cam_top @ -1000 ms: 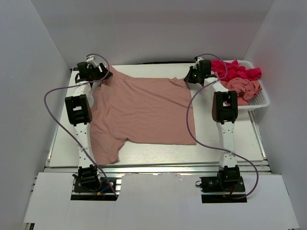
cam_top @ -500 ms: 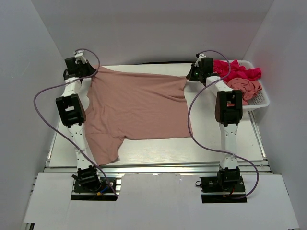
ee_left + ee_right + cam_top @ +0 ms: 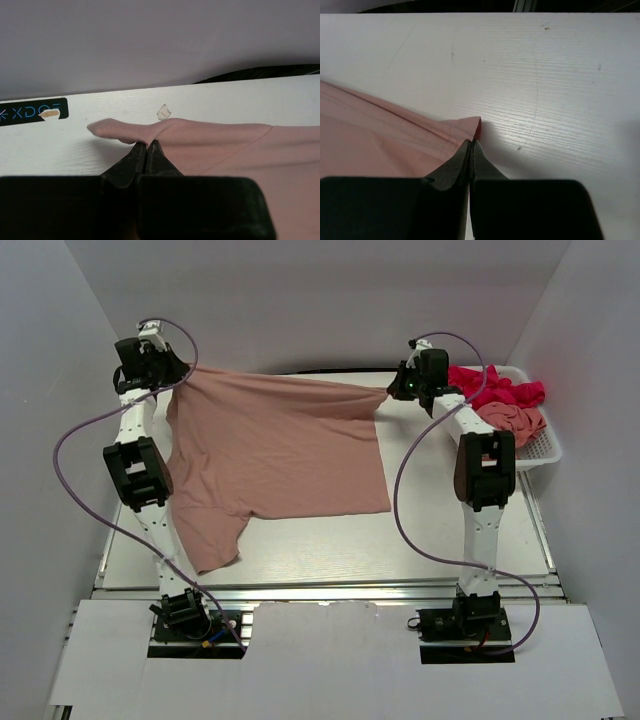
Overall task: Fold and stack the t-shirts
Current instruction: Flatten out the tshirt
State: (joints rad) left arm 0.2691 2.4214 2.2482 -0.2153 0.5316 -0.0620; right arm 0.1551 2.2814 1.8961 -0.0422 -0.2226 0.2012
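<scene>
Items shown, by count. Robot arms: two, the left arm [image 3: 138, 472] and the right arm [image 3: 485, 468]. Grippers: two, the left gripper [image 3: 147, 146] and the right gripper [image 3: 471, 144]. Purple cables: two, the left cable [image 3: 56, 458] and the right cable [image 3: 397, 485]. Table [image 3: 460, 530]: one. Spread salmon-pink t-shirt [image 3: 280, 450]: one. White mesh basket [image 3: 548, 448]: one, holding two bundles, a magenta-red bundle [image 3: 492, 390] and a salmon-pink bundle [image 3: 510, 422]. The shirts in each bundle cannot be counted.
</scene>
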